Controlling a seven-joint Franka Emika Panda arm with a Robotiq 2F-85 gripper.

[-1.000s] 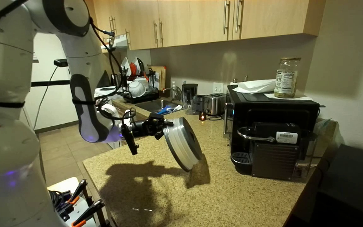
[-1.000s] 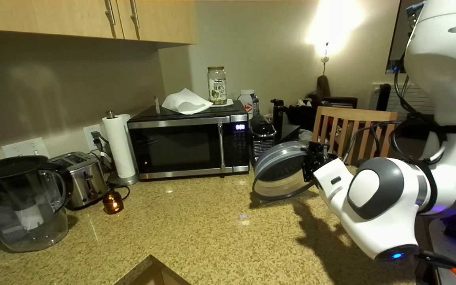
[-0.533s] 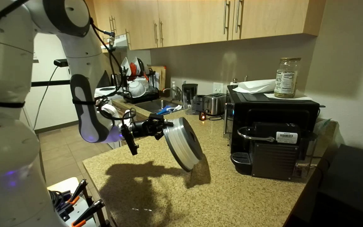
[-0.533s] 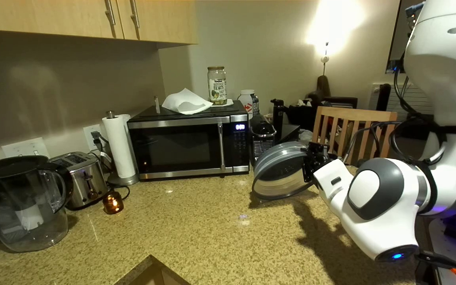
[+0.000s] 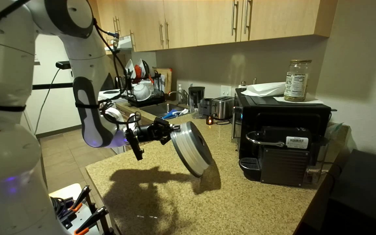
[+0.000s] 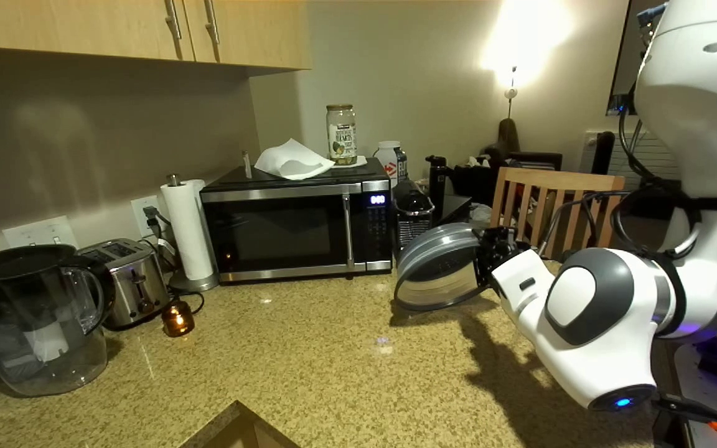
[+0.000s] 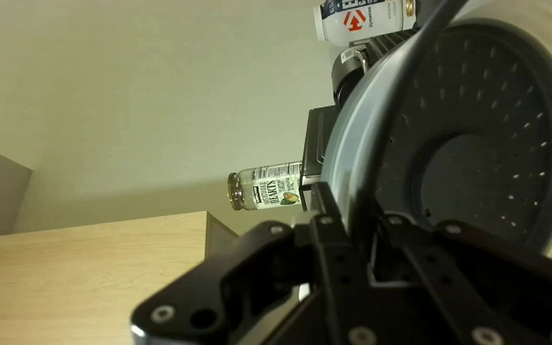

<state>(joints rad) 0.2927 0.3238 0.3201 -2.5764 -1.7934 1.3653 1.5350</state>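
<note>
A round cover (image 5: 191,150) with a dark grey perforated panel and pale, see-through sides hangs tilted over the speckled counter (image 5: 233,209). Its dark rim runs between the fingers of my gripper (image 7: 352,211) in the wrist view, and the jaws stand close together around it. In an exterior view my gripper (image 5: 175,128) grips the cover by its upper edge; seen from elsewhere, the cover (image 6: 436,267) leans down and away from the wrist. Whether its lower edge touches the counter I cannot tell. The right fingertip is partly lost in the dark of the rim.
Beyond the cover stand a coffee machine (image 5: 286,163) and a black microwave (image 6: 284,233), with a glass jar (image 6: 342,134) and white paper (image 6: 293,158) on top. A toaster (image 6: 137,286), amber candle (image 6: 178,317) and water pitcher (image 6: 28,330) line the counter further along.
The cover has shifted slightly outward from the fingertips and tipped a little, its shadow moving with it. The jaws look slightly looser; the arm has hardly moved.
</note>
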